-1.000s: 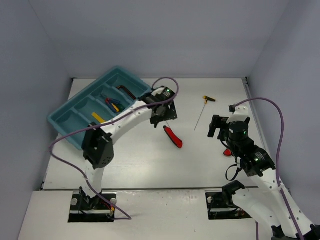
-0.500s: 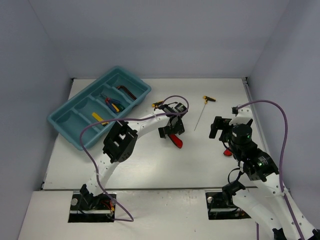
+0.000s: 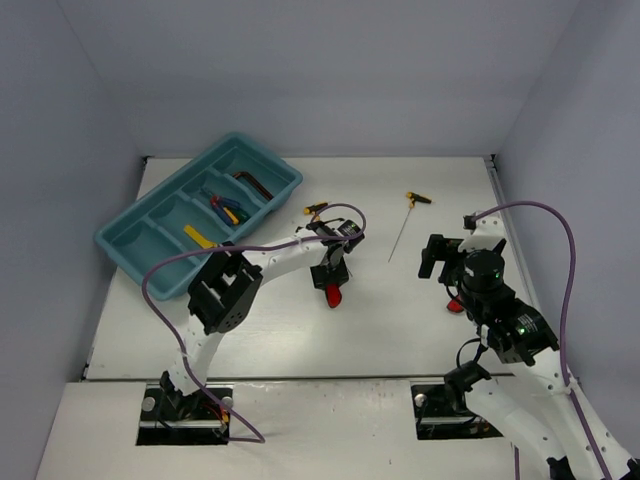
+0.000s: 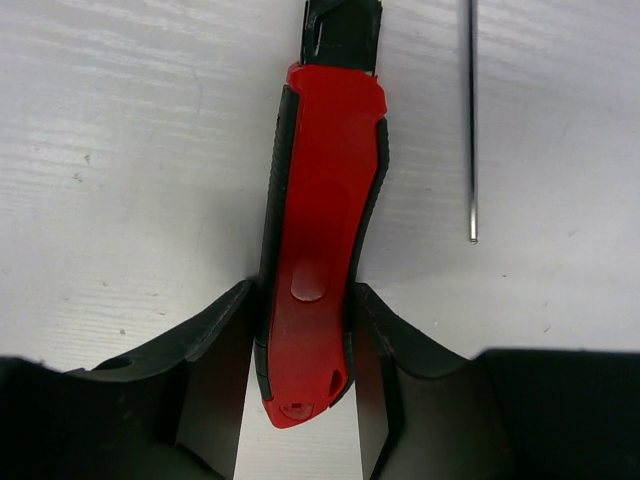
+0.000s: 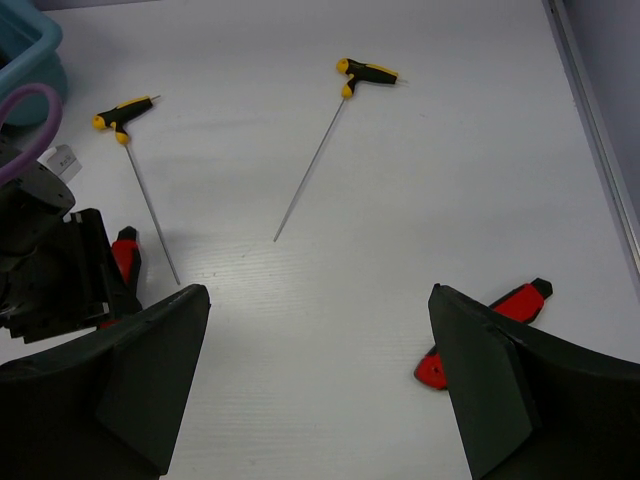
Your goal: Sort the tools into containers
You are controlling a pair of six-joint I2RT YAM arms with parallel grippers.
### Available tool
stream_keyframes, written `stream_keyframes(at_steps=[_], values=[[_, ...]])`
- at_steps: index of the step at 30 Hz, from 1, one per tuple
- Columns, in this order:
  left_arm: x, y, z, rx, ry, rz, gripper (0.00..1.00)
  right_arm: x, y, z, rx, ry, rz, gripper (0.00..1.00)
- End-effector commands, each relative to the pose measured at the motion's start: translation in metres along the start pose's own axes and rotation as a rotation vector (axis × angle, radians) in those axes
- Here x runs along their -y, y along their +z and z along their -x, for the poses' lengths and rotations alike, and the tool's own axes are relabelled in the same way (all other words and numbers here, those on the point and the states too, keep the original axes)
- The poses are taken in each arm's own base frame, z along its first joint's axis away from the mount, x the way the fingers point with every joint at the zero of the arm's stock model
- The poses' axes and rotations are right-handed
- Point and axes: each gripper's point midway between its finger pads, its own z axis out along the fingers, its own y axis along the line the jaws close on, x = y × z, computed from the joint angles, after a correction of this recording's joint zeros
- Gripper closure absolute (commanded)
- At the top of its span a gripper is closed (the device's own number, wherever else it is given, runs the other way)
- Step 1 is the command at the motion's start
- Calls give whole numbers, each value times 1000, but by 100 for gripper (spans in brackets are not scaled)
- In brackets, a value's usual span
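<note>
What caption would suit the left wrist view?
Black fingers of the left gripper pinch a red-and-black plastic utility knife flat on the white table, thin metal shaft alongside.

Thin shaft [image 4: 472,120] beside knife [image 4: 320,230] (apart)

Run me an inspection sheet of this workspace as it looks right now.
Surface: white table, no spills seen.
Job's things: teal tray holds several tools; outside it lie one T-handle driver, another T-handle driver, red knife and second red knife.
Clutter: nothing seen.
Grippers: left gripper shut on red knife; right gripper open, empty.
Cables: left purple cable and right purple cable loop off the arms.
Surroundings: plain walls on three sides.
</note>
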Motion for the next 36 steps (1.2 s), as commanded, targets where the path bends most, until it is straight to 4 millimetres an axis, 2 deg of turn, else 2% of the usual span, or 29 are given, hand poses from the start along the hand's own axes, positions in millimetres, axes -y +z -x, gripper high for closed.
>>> stream_keyframes(at_steps=[1,4,5,6,7,10,12,14,15,19,21,22,24,28,32,34,36], values=[[-1,-32,8,48,16,-36,84,2,-1,17,50,-1,-20,11],[-3,-58,18,99,44,-72,95,1,-1,18,51,-3,-18,12],[-4,-75,24,130,45,-99,100,2,-2,18,52,-4,-19,12],[-5,-77,26,136,52,-101,100,2,-2,18,52,-4,-19,12],[-11,-99,39,189,42,-117,100,2,-2,19,53,-3,-19,11],[-39,-138,70,276,12,-118,100,1,-2,18,50,-5,-17,12],[-57,-153,86,305,-21,-120,100,1,-1,18,47,-6,-18,12],[-90,-170,114,356,-88,-112,100,0,1,17,41,-6,-21,12],[-112,-169,129,367,-130,-81,100,0,1,17,39,-5,-21,11],[-175,-178,169,417,-246,-18,100,-2,5,18,29,6,-24,12],[-192,-177,180,418,-276,1,100,-4,7,16,19,15,-25,12],[-211,-173,192,418,-320,26,100,-5,9,14,8,20,-24,11],[-235,-171,207,413,-373,40,100,-8,13,10,-10,42,-21,12],[-269,-158,224,395,-422,97,100,-9,18,5,-31,74,-40,12],[-289,-136,224,337,-463,124,99,-7,21,3,-42,100,-64,12],[-306,-130,229,324,-486,147,94,-5,23,0,-49,111,-83,12],[-308,-125,234,312,-470,147,86,-2,25,-5,-60,125,-106,12]])
